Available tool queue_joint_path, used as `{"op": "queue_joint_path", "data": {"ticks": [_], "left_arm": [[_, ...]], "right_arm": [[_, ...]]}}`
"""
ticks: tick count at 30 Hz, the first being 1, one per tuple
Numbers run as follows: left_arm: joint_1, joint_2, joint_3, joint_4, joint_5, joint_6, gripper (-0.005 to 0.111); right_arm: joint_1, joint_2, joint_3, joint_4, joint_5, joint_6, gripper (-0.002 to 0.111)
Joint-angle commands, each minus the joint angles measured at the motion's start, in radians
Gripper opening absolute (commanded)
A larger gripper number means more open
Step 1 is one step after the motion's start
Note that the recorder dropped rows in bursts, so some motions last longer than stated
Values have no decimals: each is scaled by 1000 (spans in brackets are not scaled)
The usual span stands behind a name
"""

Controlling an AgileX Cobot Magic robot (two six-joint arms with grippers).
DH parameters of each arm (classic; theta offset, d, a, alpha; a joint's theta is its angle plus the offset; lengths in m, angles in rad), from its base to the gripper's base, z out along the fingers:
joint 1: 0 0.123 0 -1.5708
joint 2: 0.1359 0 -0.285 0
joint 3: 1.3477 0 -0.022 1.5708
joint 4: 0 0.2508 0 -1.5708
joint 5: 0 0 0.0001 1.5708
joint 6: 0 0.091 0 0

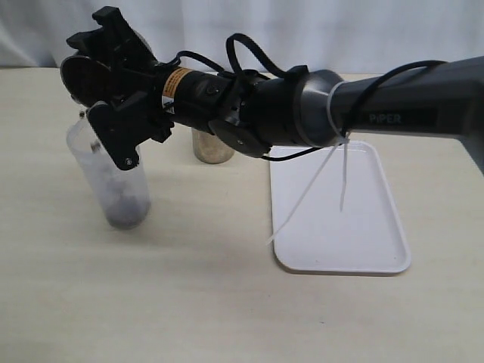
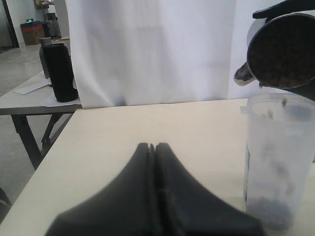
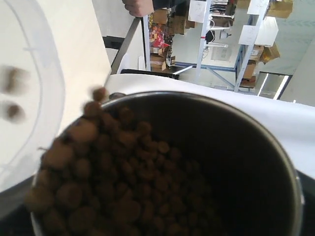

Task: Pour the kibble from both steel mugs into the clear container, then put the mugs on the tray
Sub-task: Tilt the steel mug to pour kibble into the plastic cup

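Note:
My right gripper (image 1: pixel 106 83) reaches across to the left, shut on a steel mug (image 1: pixel 82 76) that is tipped over the clear container (image 1: pixel 113 181). Kibble (image 3: pixel 113 172) fills the tilted mug (image 3: pixel 256 132), and a few pellets (image 3: pixel 12 78) fall past the container's rim (image 3: pixel 47 73). The left wrist view shows the same mug (image 2: pixel 283 49) above the container (image 2: pixel 278 162), with a little kibble (image 2: pixel 268 216) at its bottom. The second steel mug (image 1: pixel 212 147) stands behind the arm. The white tray (image 1: pixel 363 227) lies at right. My left gripper (image 2: pixel 155 146) is shut on nothing, short of the container.
The right arm (image 1: pixel 393 106) spans the table above the tray's far end, with white cable ties (image 1: pixel 325 181) hanging over it. A white curtain (image 1: pixel 302 30) backs the table. A black cylinder (image 2: pixel 59 71) stands on another table beyond.

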Motion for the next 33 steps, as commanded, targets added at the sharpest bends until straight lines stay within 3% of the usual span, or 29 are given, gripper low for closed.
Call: {"op": "queue_joint_path", "data": {"ticks": [1, 33], "left_arm": [[-1, -2, 3, -3, -7, -1, 0], [-1, -2, 3, -3, -7, -1, 0]], "right_arm": [[2, -6, -10, 8, -44, -9, 5], [8, -6, -10, -26, -6, -97, 5]]}}
